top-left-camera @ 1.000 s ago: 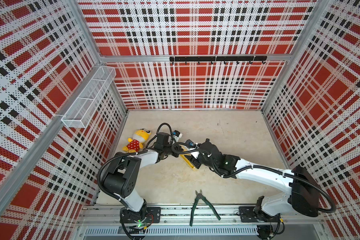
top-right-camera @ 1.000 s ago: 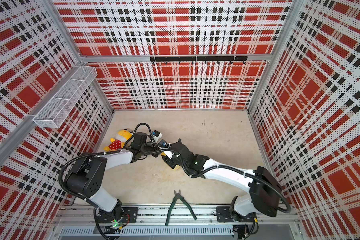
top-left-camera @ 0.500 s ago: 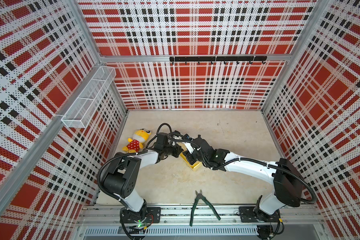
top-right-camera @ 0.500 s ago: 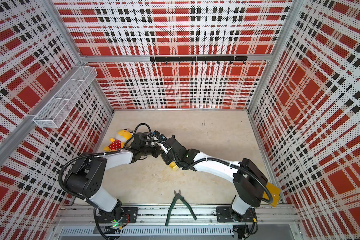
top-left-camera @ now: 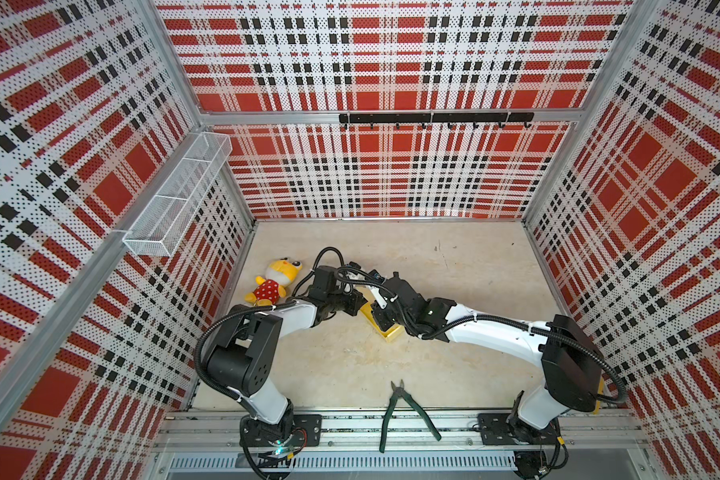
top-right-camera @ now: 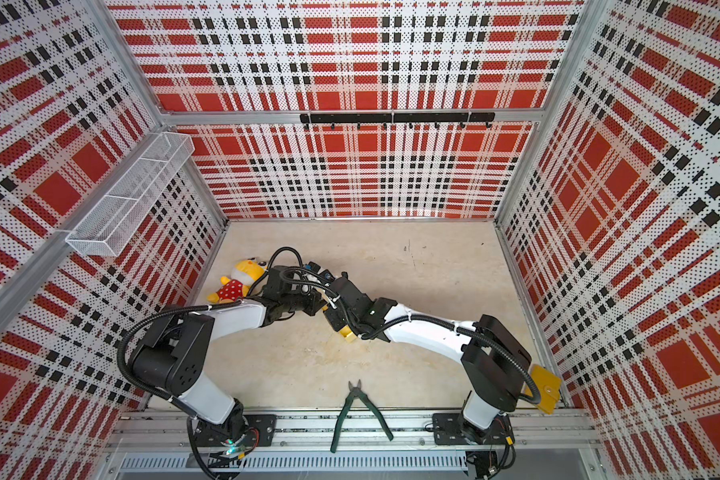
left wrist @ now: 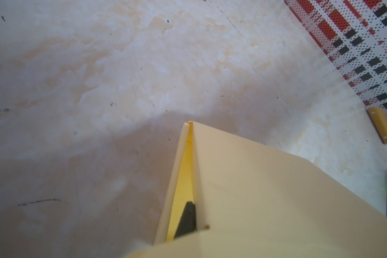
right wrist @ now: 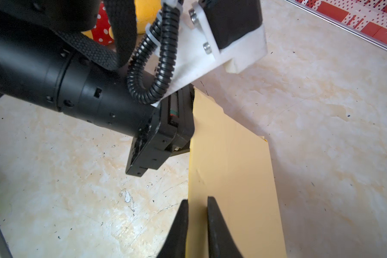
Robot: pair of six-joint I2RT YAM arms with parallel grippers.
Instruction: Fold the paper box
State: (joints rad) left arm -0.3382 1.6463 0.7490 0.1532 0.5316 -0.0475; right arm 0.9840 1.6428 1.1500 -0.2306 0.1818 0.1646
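**Position of paper box** point(top-left-camera: 387, 330): left half of the table point(top-left-camera: 454, 257), about midway between far and near edges, between both grippers. Resting on the surface or lifted clear of it: not determinable.

**State of left gripper** point(top-left-camera: 356, 305): pressed together on a panel of the box. In the left wrist view, one finger point(left wrist: 186, 220) inside the wedge-shaped opening between a narrow side flap point(left wrist: 179, 169) and the broad panel point(left wrist: 277, 189). Second finger hidden behind the card.

**State of right gripper** point(right wrist: 197, 201): drawn close, astride one edge of the broad panel, with a narrow gap showing. Firm pinch or mere straddle: cannot tell.

**Progress (judgement):** partly folded.
- Done: raised rim point(top-left-camera: 391, 336) formed at the exposed corner; broad panel creased over.
- Left: side flap not yet flush with the panel, wedge opening not closed; no tab seen tucked; closed rectangular form not reached.
- Rest of the box masked by the arms.

**Clearance:**
- Open table toward the far edge, the right edge and the centre. Use this room for swings and re-grips.
- Restricted toward the left edge: plush toy point(top-left-camera: 273, 282) just beyond the left arm.
- Cutting pliers point(top-left-camera: 404, 409) at the near edge, well apart from the box.
- Mustard pouch point(top-right-camera: 543, 386) in the near right corner, beside the right arm's base.
- Little margin between the wrists: both gripper bodies close together over the box, cable loops above.
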